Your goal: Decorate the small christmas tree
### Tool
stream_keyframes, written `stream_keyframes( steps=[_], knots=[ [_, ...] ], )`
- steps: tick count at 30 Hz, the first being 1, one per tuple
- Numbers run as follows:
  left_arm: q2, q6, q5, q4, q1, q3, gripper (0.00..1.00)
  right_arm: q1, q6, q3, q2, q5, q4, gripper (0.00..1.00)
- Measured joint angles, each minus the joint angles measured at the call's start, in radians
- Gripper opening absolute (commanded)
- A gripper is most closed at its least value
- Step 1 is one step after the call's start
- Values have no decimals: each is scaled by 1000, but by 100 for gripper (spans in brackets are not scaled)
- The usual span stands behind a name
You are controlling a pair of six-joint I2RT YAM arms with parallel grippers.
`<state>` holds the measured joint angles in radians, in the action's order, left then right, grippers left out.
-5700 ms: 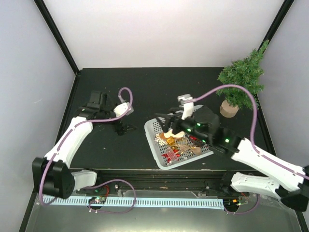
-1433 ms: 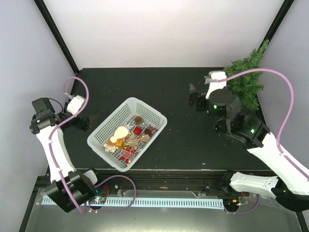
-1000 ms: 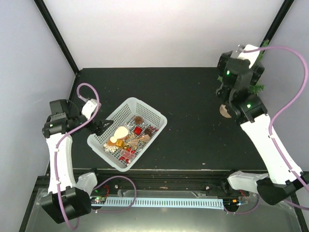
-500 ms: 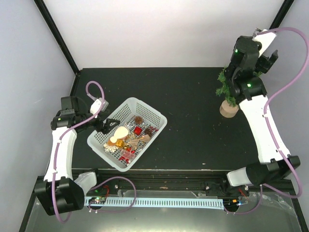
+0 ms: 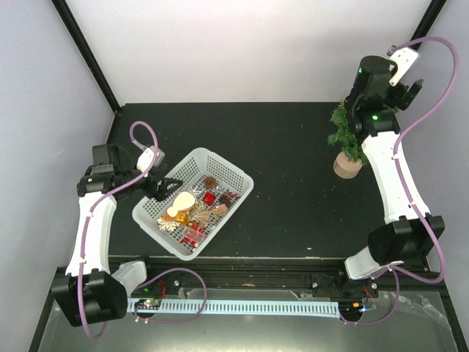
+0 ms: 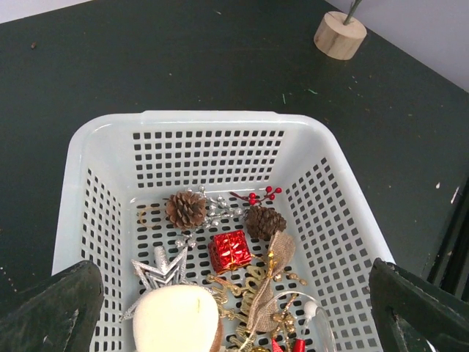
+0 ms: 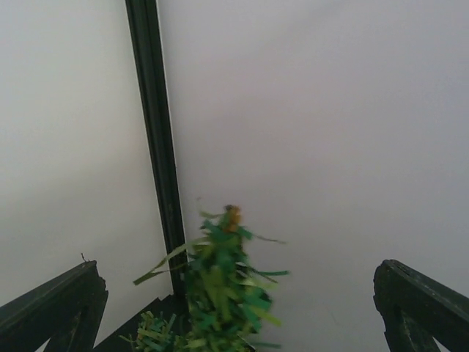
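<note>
Hovering over basket (image 5: 198,151), eight o'clock, left gripper (image 5: 165,185) agape | right gripper (image 7: 236,301) agape by tree (image 5: 343,132), two o'clock | advised pinching one pinecone (image 6: 185,209)

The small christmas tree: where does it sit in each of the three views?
Top external: the small christmas tree stands at the far right, partly behind the right arm.
Left wrist: only its round wooden base, top right.
Right wrist: its blurred tip, bottom centre.
Shared landmark: the round wooden base, in the top external and left wrist views only.
</note>
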<state>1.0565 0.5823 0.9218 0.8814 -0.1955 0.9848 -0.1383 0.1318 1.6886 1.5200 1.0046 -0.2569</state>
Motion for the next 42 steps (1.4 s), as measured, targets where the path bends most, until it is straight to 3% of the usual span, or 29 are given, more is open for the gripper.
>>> stream_keyframes(
  steps=[11,17,20,24,25,37,42],
  knots=[
    [10,-11,4,-24,13,-40,99,1,-30,17,68,-16,40,82],
    [26,-21,6,-38,35,-40,99,1,-46,63,68,-15,54,61],
    [26,-23,6,-40,45,-40,99,1,-45,72,62,-16,58,45],
    [23,-26,6,-41,49,-41,99,1,-50,71,55,-19,56,7],
    [19,-26,6,-41,50,-41,99,1,-47,69,53,-19,54,2],
    [-24,-26,5,-40,53,-47,99,-14,-21,99,14,-82,-62,1],
    [-45,-26,-3,-39,53,-47,99,-105,-54,157,-37,-125,-110,1]
  ],
)
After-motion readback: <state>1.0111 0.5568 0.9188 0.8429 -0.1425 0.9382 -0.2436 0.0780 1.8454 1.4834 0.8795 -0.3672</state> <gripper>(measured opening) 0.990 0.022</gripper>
